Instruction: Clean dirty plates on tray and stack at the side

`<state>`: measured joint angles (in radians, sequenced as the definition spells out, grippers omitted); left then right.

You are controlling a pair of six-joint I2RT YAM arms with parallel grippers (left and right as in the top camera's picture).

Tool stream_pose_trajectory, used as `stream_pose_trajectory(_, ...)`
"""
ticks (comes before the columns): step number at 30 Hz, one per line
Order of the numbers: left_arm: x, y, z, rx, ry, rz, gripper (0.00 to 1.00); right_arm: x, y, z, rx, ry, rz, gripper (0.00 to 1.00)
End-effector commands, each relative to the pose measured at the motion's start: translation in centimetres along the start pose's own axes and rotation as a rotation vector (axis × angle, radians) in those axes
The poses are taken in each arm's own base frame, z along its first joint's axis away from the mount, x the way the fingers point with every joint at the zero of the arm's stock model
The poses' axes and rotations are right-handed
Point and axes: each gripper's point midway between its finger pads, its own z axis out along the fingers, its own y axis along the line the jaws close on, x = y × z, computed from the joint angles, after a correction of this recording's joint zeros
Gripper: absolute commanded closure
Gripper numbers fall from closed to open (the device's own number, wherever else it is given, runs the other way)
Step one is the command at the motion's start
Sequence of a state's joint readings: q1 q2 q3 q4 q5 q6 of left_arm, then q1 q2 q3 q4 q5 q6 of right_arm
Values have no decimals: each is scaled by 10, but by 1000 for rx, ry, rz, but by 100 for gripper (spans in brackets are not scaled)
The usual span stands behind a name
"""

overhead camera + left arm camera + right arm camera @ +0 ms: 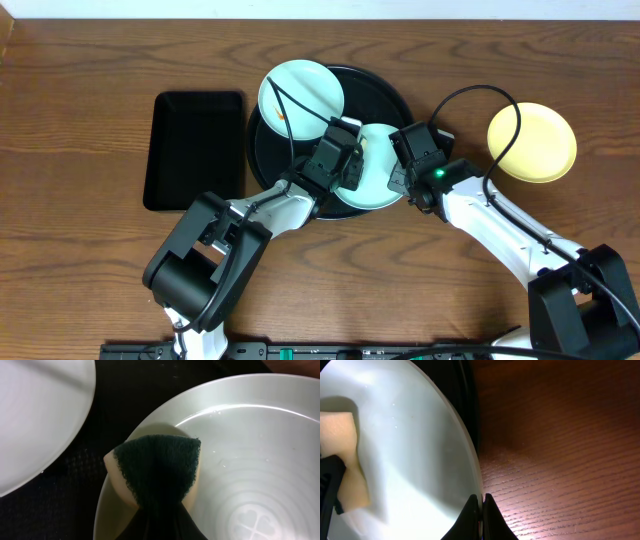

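Note:
The round black tray sits mid-table. A pale turquoise plate with an orange smear rests at its back left. A second turquoise plate lies over the tray's front right rim. My right gripper is shut on this plate's right edge. My left gripper is shut on a yellow sponge with a dark green scouring face, pressed on the plate near its rim. The sponge also shows in the right wrist view. A pale yellow plate lies on the table to the right, off the tray.
A smaller rectangular black tray lies left of the round one. Both arms reach in from the near edge and meet over the tray's front right. Bare wooden table lies right of the held plate.

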<state>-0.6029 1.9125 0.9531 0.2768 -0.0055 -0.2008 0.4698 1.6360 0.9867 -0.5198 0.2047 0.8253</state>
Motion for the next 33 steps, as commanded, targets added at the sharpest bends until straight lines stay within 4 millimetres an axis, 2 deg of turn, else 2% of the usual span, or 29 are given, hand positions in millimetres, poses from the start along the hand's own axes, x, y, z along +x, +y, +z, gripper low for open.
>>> stream_pose_trajectory(1, 22, 17, 10, -71, 47, 27, 92, 4, 5, 1, -25, 20, -16, 99)
stream_pose_trajectory(15, 9, 16, 15, -68, -21, 30, 92, 4, 5, 1, -25, 20, -16, 99)
stream_pose_trajectory(19, 10, 22, 20, -98, -33, 32, 92, 4, 5, 1, -25, 20, -17, 99)
stream_pose_trajectory(24, 3, 26, 23, -119, -68, 109, 92, 4, 5, 1, -25, 20, -17, 99)
stream_pose_trajectory(29, -40, 28, 6, -147, -209, 94, 92, 4, 5, 1, -25, 19, -21, 99)
stream_pose_trajectory(33, -84, 21, -25, -137, -342, 70, 92, 4, 5, 1, -25, 19, -21, 99)
